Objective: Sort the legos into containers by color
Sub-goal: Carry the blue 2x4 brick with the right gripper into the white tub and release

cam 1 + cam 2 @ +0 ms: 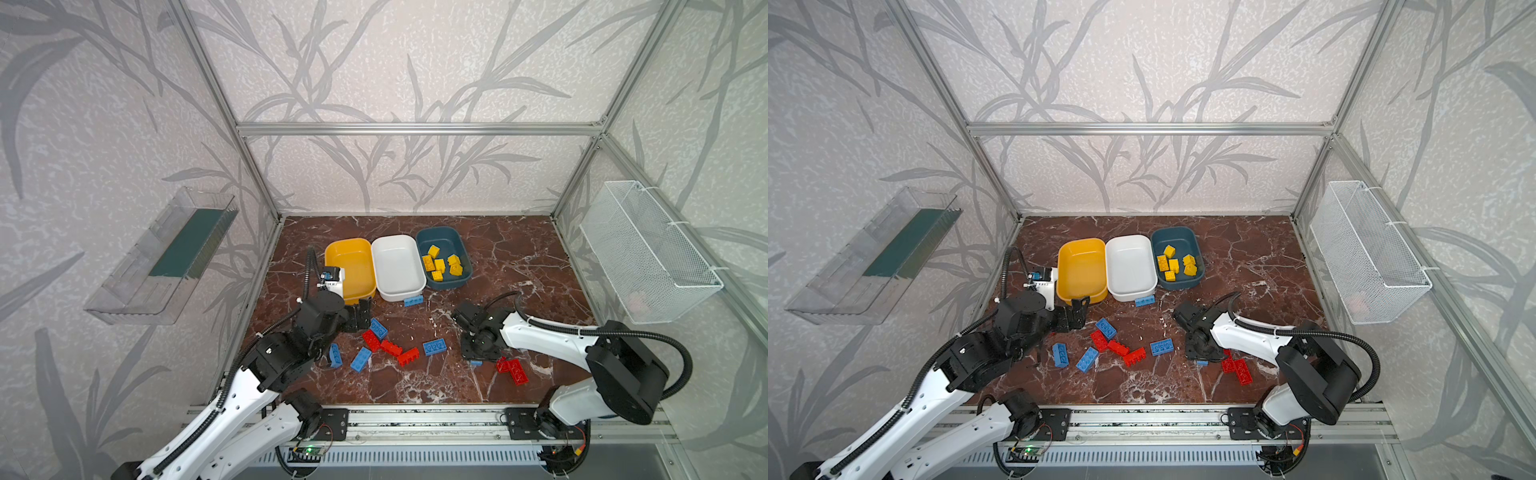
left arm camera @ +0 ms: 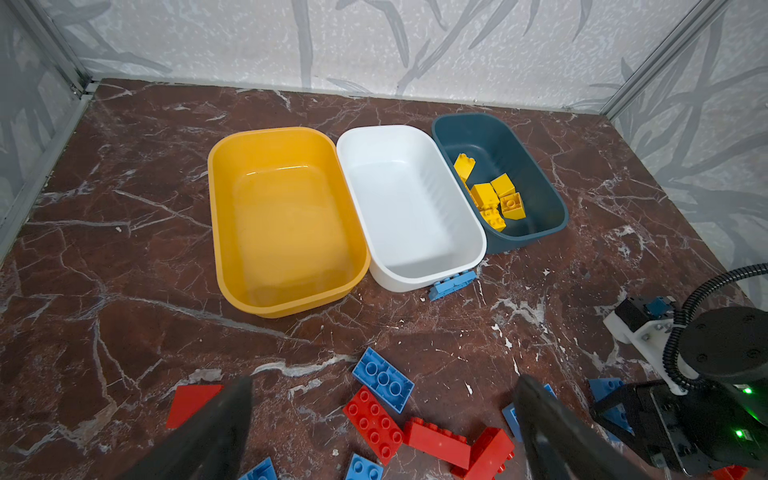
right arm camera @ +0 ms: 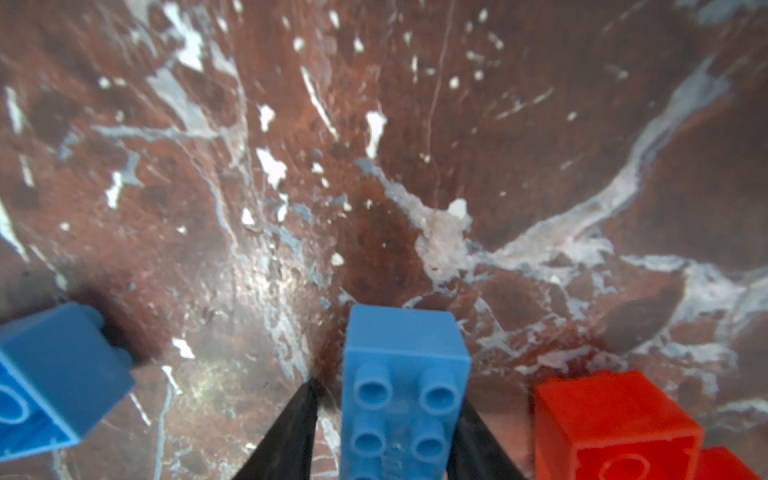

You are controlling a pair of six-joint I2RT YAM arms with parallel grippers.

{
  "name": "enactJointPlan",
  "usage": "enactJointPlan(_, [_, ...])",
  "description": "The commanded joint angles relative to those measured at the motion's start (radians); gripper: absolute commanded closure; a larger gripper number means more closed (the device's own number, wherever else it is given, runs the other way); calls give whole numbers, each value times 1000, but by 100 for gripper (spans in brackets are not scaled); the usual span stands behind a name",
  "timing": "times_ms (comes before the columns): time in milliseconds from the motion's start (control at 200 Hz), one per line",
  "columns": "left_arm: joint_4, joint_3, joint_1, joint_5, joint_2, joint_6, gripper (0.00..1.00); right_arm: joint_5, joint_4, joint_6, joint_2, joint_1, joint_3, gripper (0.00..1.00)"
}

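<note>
Right gripper (image 3: 386,392) is seen down at the marble tabletop (image 3: 374,124). A blue brick (image 3: 405,365) is straddled by its narrowed jaws: one finger lies against it and a sliver of gap shows beside the other, so a firm clamp cannot be told. A red brick (image 3: 615,424) lies just beside.

Left gripper (image 2: 384,380) is spread wide with nothing held, above loose red and blue bricks (image 1: 384,343).

Yellow tub (image 1: 348,248), white tub (image 1: 395,254) and teal tub (image 1: 441,235) are set side by side. Yellow bricks (image 1: 439,264) lie in the teal tub.
</note>
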Motion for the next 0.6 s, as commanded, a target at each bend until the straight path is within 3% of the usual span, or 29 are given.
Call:
enactJointPlan(0, [4, -10, 4, -27, -15, 2, 3, -18, 20, -6, 22, -4, -3, 56])
enactJointPlan(165, [3, -11, 5, -25, -13, 1, 3, -4, -6, -34, 19, -4, 31, 71])
enactJointPlan(245, [4, -11, 6, -26, -10, 2, 3, 0, -3, -58, 12, -6, 55, 84])
enactJointPlan(595, [5, -9, 10, -12, -7, 2, 3, -41, -15, -270, 151, -52, 450, 86])
